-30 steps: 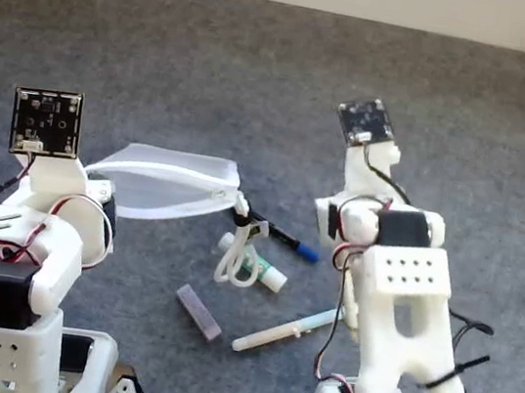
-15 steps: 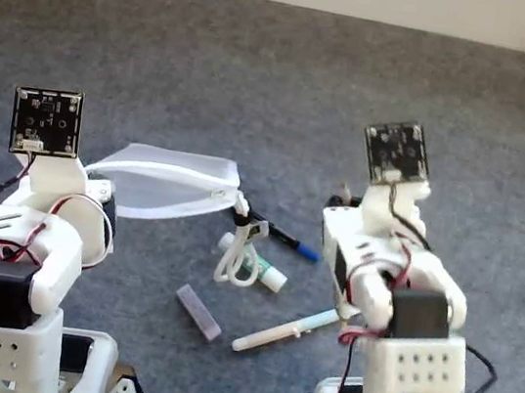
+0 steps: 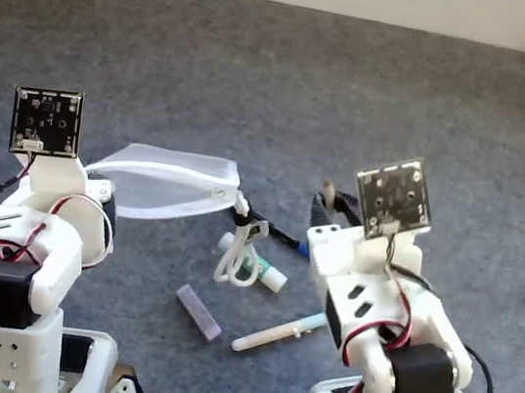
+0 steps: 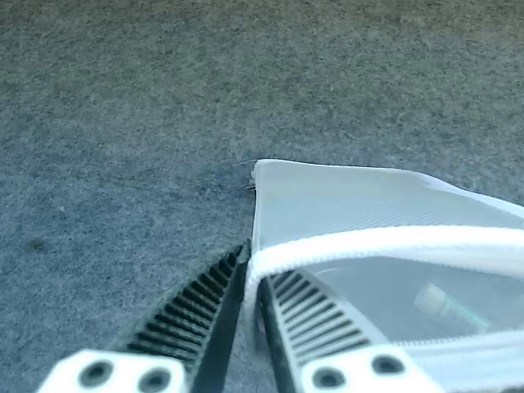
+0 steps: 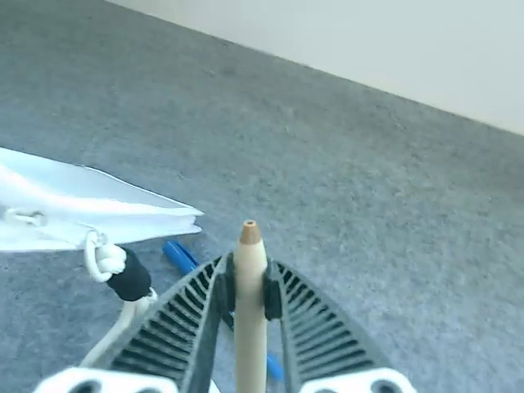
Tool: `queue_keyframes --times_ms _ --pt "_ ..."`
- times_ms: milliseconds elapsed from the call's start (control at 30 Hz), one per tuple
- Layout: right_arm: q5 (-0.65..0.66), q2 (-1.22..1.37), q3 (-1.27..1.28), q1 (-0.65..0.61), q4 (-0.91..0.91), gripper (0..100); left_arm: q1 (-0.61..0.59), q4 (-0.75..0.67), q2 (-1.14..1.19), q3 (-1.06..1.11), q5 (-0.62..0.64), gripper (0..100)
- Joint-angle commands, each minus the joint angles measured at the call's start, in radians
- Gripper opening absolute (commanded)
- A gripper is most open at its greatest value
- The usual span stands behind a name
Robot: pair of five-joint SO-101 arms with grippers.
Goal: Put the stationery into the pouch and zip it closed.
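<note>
On the right side of the bench (image 3: 165, 54), the right hand (image 5: 250, 265) was clamped snugly on a tan pencil (image 5: 250, 241), tip up. Over the last second its arm had drawn back and lifted. The left hand (image 4: 250, 266) had not moved, its jaws pinched on the pouch's white rim, apparently keeping the mouth open. A blue pen (image 3: 302, 250), a grey eraser (image 3: 199, 312) and a pale pen (image 3: 284, 332) lay loose nearby. The pencil seemed next to go in, the zip not yet closed
</note>
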Motion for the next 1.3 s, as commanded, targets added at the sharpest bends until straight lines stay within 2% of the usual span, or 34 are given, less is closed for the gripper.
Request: queue_keyframes --times_ms 0,133,333,733,1033,1267 --pt "-0.009 -0.036 -0.021 -0.036 -0.005 0.5 -0.015 0.0 0.022 -0.045 0.005 1" --pt "-0.009 -0.061 -0.025 -0.081 -0.007 0.5 -0.015 0.0 0.022 -0.045 0.005 1" --pt "-0.009 -0.125 -0.022 -0.173 -0.12 0.5 -0.015 -0.002 0.022 -0.045 0.005 1" --pt "-0.009 -0.186 -0.015 -0.453 -0.374 0.5 -0.015 -0.002 0.022 -0.045 0.006 1" --pt "-0.003 -0.185 -0.013 -0.559 -0.493 0.5 -0.015 -0.002 0.022 -0.045 0.006 1" --pt "-0.002 -0.183 -0.012 -0.59 -0.607 0.5 -0.015 -0.002 0.022 -0.045 0.006 1"
